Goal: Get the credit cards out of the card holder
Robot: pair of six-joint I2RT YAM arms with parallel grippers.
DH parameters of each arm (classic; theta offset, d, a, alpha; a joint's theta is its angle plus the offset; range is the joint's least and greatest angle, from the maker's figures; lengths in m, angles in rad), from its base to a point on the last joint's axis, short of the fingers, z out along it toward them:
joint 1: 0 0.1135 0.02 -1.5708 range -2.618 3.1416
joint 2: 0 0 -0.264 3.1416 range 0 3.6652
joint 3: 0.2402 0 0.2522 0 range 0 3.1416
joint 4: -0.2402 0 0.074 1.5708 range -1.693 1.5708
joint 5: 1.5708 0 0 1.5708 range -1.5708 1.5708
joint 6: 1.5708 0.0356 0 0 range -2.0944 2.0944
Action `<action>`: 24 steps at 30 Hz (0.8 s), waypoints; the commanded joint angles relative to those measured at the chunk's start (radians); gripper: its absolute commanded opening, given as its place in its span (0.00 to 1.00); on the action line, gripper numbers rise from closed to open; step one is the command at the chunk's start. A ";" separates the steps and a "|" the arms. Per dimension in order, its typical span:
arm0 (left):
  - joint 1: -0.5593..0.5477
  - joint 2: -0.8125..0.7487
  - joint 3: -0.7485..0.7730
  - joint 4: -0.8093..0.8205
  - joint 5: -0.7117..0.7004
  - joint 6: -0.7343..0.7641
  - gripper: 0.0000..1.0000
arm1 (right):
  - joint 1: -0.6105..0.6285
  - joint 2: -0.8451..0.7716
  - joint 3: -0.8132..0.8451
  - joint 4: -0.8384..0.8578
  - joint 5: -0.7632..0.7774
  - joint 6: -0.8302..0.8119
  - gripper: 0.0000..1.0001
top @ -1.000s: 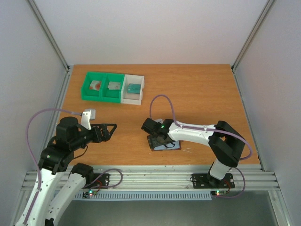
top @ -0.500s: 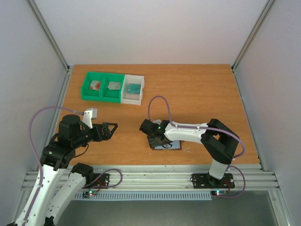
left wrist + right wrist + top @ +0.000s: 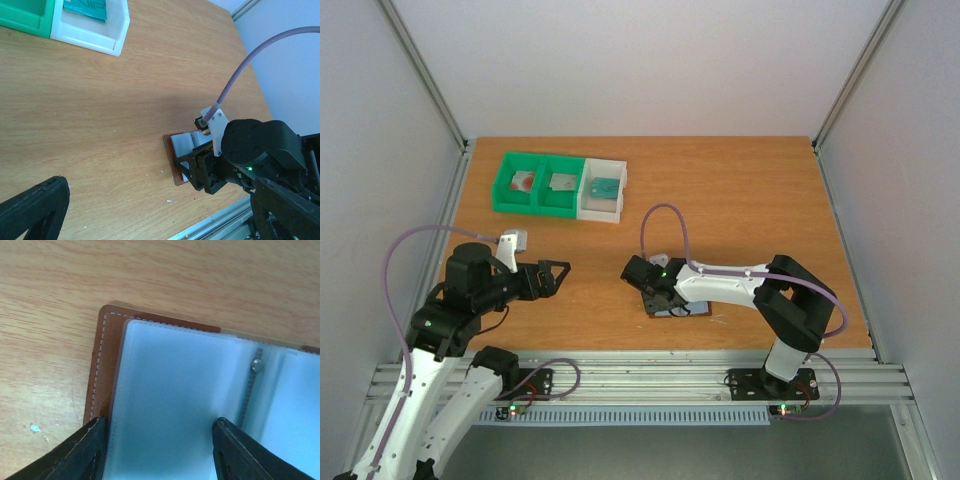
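Note:
The brown card holder (image 3: pixel 682 310) lies open near the table's front edge, its blue-grey pockets (image 3: pixel 170 390) facing up. My right gripper (image 3: pixel 658 292) is down on it. In the right wrist view the right gripper (image 3: pixel 159 423) is open, one finger (image 3: pixel 87 452) at the brown edge (image 3: pixel 102 365) and the other by the spine. I cannot tell whether a card sits in this pocket. Credit cards lie in the bins: white with red (image 3: pixel 524 182), greyish (image 3: pixel 561 182), teal (image 3: pixel 604 188). My left gripper (image 3: pixel 556 272) is open and empty, above the table left of the holder (image 3: pixel 174 162).
The green bins (image 3: pixel 510 196) and the white bin (image 3: pixel 600 210) stand in a row at the back left. The white bin (image 3: pixel 95 40) shows in the left wrist view too. The metal rail runs along the front edge (image 3: pixel 650 375). Frame posts stand at the back corners.
My right gripper shifted slightly over the open card holder and stays low on it. My left arm barely moved.

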 commanded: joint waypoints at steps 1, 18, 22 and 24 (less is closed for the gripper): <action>0.000 0.008 0.010 0.025 0.013 0.022 0.99 | 0.004 -0.033 0.004 -0.062 0.064 0.012 0.58; -0.001 0.042 0.058 -0.008 0.001 0.045 0.99 | 0.003 -0.168 -0.144 0.070 0.084 0.035 0.13; 0.000 0.043 0.094 -0.033 -0.001 0.057 0.99 | 0.003 -0.216 -0.166 0.108 0.091 0.023 0.09; -0.001 0.038 0.099 -0.036 0.000 0.055 0.99 | 0.003 -0.232 -0.166 0.114 0.087 0.012 0.09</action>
